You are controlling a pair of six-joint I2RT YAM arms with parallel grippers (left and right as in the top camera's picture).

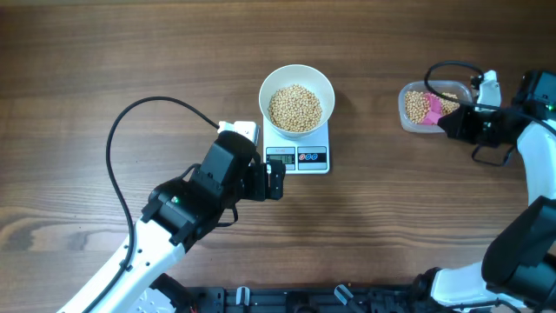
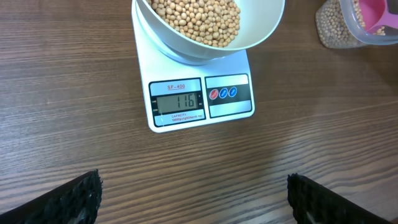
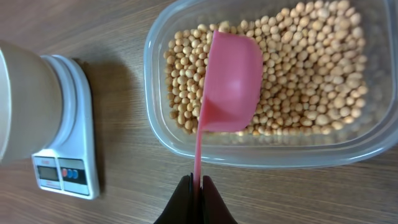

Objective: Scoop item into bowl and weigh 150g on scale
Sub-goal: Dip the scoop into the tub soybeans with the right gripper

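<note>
Right gripper (image 3: 198, 186) pinches pink plastic scoop (image 3: 230, 81) over small tan beans (image 3: 311, 74) in clear tub (image 3: 155, 127). Left gripper (image 2: 196, 198) open. Round white bowl (image 1: 266, 87) on white square scale (image 1: 300, 159) needs more: scoop little, pour slowly.

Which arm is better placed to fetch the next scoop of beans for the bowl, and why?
The right arm: its jaws are shut on the pink scoop, over the beans in the tub. The left arm has open, empty jaws before the scale, away from the tub.
</note>
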